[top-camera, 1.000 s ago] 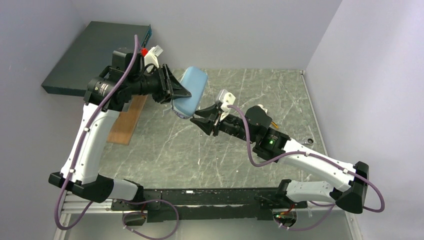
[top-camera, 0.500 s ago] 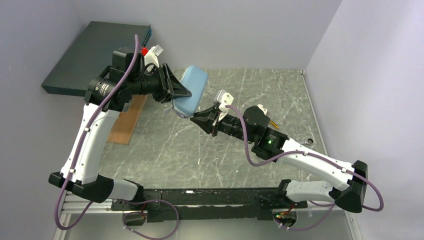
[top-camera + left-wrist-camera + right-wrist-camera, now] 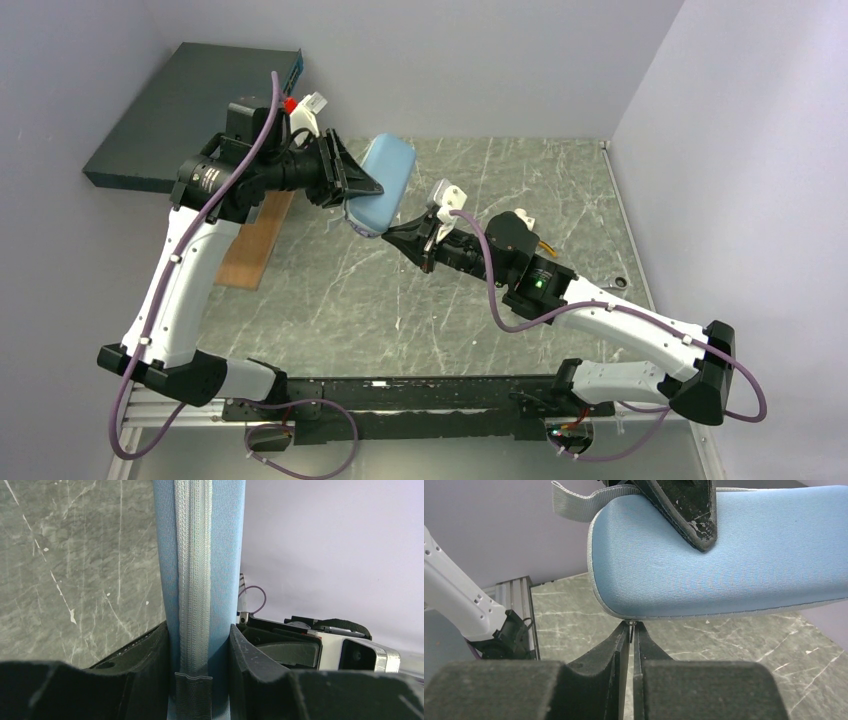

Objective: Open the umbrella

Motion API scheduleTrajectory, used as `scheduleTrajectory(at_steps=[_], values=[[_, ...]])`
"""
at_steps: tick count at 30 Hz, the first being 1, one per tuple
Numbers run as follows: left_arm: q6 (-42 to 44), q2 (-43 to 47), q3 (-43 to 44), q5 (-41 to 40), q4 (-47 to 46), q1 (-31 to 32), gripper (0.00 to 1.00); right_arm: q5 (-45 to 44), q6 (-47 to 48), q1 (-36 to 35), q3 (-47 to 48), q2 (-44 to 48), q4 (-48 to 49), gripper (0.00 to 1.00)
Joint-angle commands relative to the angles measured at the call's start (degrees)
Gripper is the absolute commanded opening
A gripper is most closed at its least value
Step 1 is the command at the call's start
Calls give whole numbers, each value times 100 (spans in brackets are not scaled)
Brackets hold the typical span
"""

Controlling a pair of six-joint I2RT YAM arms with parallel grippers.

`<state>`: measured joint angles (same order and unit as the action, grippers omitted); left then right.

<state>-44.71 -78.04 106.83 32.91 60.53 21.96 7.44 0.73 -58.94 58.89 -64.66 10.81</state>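
arms: two, each with one two-finger gripper, both raised over the marble table [image 3: 520, 180].
umbrella [image 3: 388, 165]: one, seen as a pale blue oblong pouch, held in the air above the far left part of the table, clear of the surface, its long axis running far to near.
left gripper [image 3: 362, 190]: partly open and clamped across the pouch; in the left wrist view one black finger presses each flat side, and a grey ribbed band [image 3: 194, 580] runs up the narrow edge between them.
right gripper [image 3: 388, 235]: reaches in from the right to the near rounded end of the pouch; its jaws are almost together, only a thin slit between them.
small dark tab [image 3: 630, 627]: one, hanging from the grey seam on the pouch's lower edge, pinched between the right fingertips; it may be a zip pull, too small to be sure.
grey strap [image 3: 574, 502]: one loop at the pouch's end.
dark flat box [image 3: 180, 105]: one, far left corner.
wooden board [image 3: 255, 240]: one, on the left, part hidden under the left arm.
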Motion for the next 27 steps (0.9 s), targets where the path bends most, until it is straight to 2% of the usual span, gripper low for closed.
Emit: scheduleTrajectory(at_steps=[1,5,20,27], values=[[-66,229,121,199,-518,19,0,-131,58,-28,108,74,258,9],[-56,248,65,236,-551,27,0,-197,58,-39,87,85,292,0],[54,394,-352,252,-554,56,0,-443,-64,-73,-177,277,269,0],[240,305,-496,462,-627,258,0,-701,-230,-92,-438,556,70,0]])
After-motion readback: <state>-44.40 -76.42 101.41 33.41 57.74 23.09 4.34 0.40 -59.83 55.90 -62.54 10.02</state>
